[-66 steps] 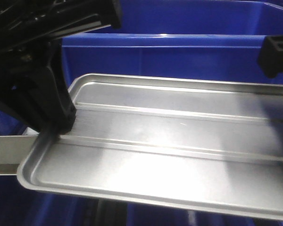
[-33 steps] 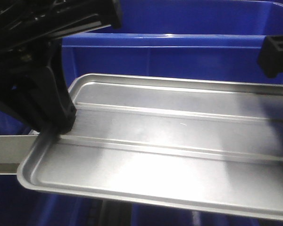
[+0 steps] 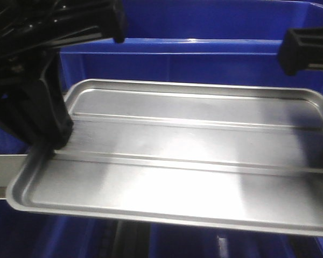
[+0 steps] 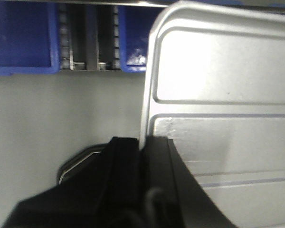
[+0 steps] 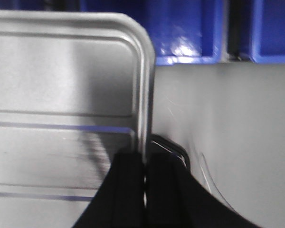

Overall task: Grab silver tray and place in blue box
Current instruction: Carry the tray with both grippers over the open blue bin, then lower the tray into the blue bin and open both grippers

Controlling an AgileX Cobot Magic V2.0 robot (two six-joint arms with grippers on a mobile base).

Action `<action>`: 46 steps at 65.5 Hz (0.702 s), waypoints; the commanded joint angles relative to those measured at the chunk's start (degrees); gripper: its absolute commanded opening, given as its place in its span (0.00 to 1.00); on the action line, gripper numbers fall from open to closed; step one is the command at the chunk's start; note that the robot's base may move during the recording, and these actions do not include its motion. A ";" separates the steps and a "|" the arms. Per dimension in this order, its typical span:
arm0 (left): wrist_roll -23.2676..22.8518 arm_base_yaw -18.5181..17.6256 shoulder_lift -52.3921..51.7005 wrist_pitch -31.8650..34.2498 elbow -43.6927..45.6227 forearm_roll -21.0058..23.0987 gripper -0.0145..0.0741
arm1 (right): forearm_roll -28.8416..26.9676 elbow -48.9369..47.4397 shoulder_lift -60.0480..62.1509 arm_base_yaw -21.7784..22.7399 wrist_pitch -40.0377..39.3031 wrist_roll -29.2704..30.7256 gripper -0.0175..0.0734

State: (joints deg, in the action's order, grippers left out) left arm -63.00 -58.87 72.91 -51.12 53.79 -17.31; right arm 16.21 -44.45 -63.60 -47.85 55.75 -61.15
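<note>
The silver tray (image 3: pixel 183 161) hangs level between my two grippers, in front of the blue box (image 3: pixel 204 64), whose rim and near wall rise behind it. My left gripper (image 4: pixel 142 142) is shut on the tray's left rim (image 4: pixel 149 95); it shows as a black finger at the tray's left edge (image 3: pixel 56 142) in the front view. My right gripper (image 5: pixel 145 159) is shut on the tray's right rim (image 5: pixel 145 85). In the front view only its black body (image 3: pixel 307 48) shows, at the top right. The tray is empty.
A flat grey surface (image 4: pixel 61 109) lies under the tray and also shows in the right wrist view (image 5: pixel 228 118). Blue crate walls (image 4: pixel 21 42) stand at its far edge, with a dark railed gap (image 4: pixel 88 38) between them. A grey ledge (image 3: pixel 5 172) shows at the left.
The tray and both grippers have shifted to the left in the front view. The tray's right end has come into view. Both grips are unchanged.
</note>
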 commanded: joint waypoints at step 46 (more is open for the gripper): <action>0.32 0.37 -4.87 -4.02 9.86 -9.56 0.05 | 10.86 -13.26 0.98 0.44 0.50 0.81 0.25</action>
State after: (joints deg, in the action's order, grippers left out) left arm -62.88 -58.63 70.32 -55.12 59.33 -22.51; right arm 21.25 -52.93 -63.60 -47.85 56.56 -60.97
